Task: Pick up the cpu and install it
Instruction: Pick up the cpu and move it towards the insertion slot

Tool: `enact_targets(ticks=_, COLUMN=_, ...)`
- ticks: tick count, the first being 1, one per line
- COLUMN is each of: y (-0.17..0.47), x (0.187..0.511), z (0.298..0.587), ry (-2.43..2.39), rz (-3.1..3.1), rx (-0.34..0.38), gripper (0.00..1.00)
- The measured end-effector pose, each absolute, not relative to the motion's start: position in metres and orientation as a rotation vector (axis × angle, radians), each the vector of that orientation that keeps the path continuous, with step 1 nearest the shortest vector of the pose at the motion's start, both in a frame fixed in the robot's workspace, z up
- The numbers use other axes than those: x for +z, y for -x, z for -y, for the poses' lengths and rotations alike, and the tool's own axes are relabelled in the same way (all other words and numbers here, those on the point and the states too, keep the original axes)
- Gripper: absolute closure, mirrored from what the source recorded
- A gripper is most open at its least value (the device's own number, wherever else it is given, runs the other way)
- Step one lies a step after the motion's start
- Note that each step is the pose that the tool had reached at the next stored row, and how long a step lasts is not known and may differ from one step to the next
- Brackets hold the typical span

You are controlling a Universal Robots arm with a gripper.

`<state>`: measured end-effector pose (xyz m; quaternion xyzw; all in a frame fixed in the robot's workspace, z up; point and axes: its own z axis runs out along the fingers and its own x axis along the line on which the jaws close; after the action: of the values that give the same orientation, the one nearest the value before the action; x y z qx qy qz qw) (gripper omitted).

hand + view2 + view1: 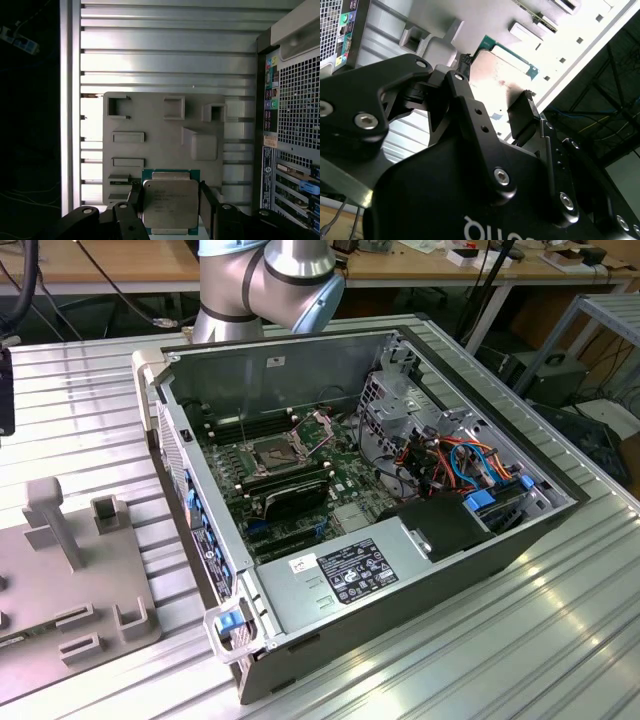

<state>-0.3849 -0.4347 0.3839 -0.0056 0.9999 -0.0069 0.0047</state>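
The pick-up step is judged done and the carry is in hand. The cpu [169, 202] is seen clamped in the gripper [170, 201], the two dark fingers [134, 199] pressed against opposite edges of the chip and closed no further than its width. In both wrist views it is held between the pads, and in the first wrist view it appears raised above the grey holder plate [160, 150], which lies on the ribbed metal table [170, 60] just beside the computer case [300, 370].

In the exterior view the cpu socket [272, 452] is seen on the board inside the open case, with its metal frame apparently tipped up.

What remains is judged to call for the chip being kept level, turned to match the socket and set down without sliding or force.

The chip itself is a flat square. A dull silver-grey lid with faint print is framed by a narrow green board edge, and a bright glare is caught on the metal in the second wrist view [502, 75].
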Motion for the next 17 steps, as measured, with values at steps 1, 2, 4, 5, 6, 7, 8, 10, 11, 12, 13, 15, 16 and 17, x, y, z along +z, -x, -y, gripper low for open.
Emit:
enact_targets(ticks=1, y=0.384, x=0.384, z=0.435, ry=0.017, rz=-3.132, rx=-0.022, gripper=0.45)
enact_targets(ticks=2, y=0.383, x=0.384, z=0.435, ry=0.017, rz=-3.132, rx=-0.021, gripper=0.45)
enact_targets(ticks=4, y=0.382, x=0.384, z=0.435, ry=0.017, rz=-3.132, rx=-0.022, gripper=0.45)
enact_targets(ticks=5, y=0.381, x=0.384, z=0.435, ry=0.018, rz=-3.132, rx=-0.022, gripper=0.45)
enact_targets(ticks=6, y=0.380, x=0.384, z=0.435, ry=0.018, rz=-3.132, rx=-0.021, gripper=0.45)
enact_targets(ticks=7, y=0.379, x=0.384, z=0.435, ry=0.017, rz=-3.132, rx=-0.022, gripper=0.45)
enact_targets(ticks=8, y=0.378, x=0.384, z=0.435, ry=0.017, rz=-3.132, rx=-0.022, gripper=0.45)
enact_targets(ticks=10, y=0.376, x=0.384, z=0.435, ry=0.017, rz=-3.132, rx=-0.022, gripper=0.45)
enact_targets(ticks=11, y=0.375, x=0.384, z=0.435, ry=0.017, rz=-3.132, rx=-0.022, gripper=0.45)
enact_targets(ticks=12, y=0.375, x=0.384, z=0.435, ry=0.017, rz=-3.132, rx=-0.021, gripper=0.45)
enact_targets(ticks=13, y=0.374, x=0.384, z=0.435, ry=0.017, rz=-3.132, rx=-0.021, gripper=0.45)
enact_targets(ticks=15, y=0.373, x=0.384, z=0.435, ry=0.017, rz=-3.132, rx=-0.022, gripper=0.45)
enact_targets(ticks=16, y=0.372, x=0.384, z=0.435, ry=0.017, rz=-3.132, rx=-0.022, gripper=0.45)
enact_targets(ticks=17, y=0.371, x=0.384, z=0.435, ry=0.017, rz=-3.132, rx=-0.022, gripper=0.45)
